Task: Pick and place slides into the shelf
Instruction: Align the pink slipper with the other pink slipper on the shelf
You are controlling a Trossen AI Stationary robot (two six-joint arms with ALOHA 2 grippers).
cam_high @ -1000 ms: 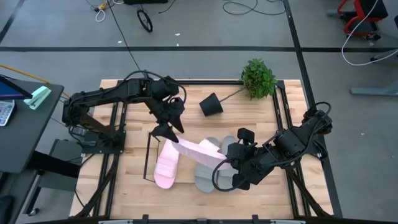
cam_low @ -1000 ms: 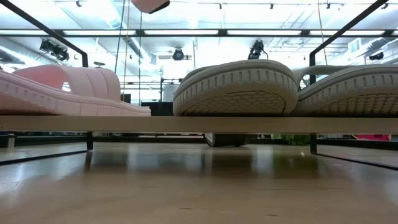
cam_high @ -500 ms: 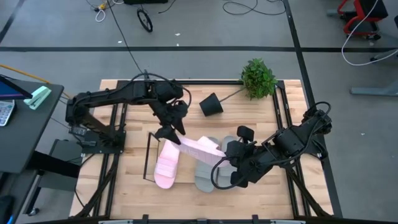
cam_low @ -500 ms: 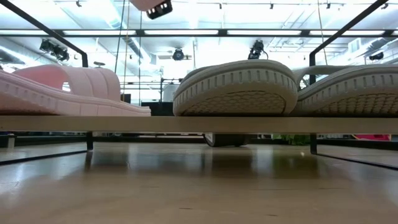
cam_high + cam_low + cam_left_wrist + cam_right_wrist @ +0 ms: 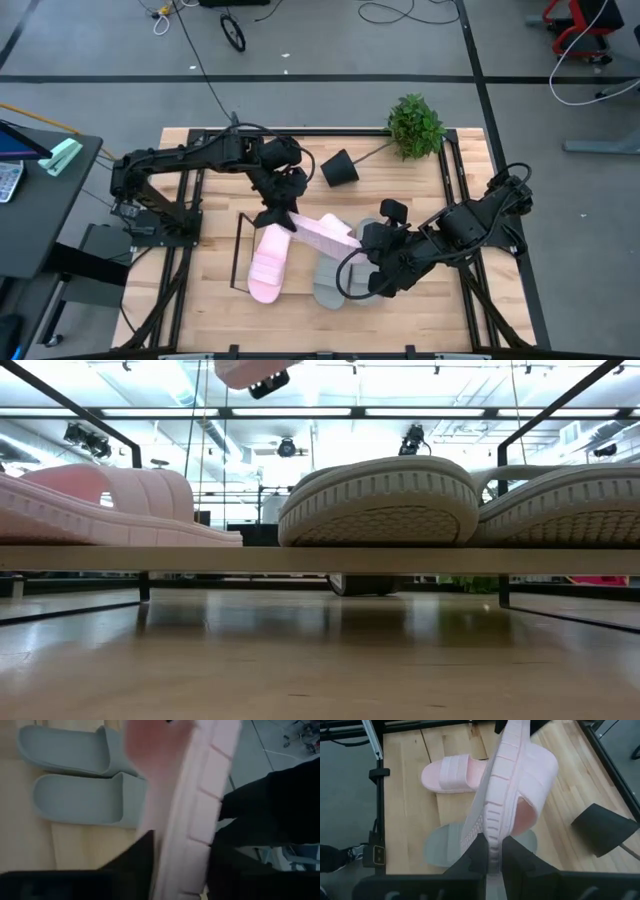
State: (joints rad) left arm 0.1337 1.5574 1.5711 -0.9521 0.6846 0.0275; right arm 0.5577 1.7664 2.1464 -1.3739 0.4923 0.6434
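Both my grippers pinch one pale pink foam slide (image 5: 322, 234) edge-up: left gripper (image 5: 277, 217) at one end, right gripper (image 5: 492, 851) at the sole rim, steadying it above the thin black wire shelf (image 5: 238, 252).

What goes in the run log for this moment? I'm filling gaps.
left gripper: shut on lifted pink slide | right gripper: shut on same slide | shelf: one pink slide, two grey slides in
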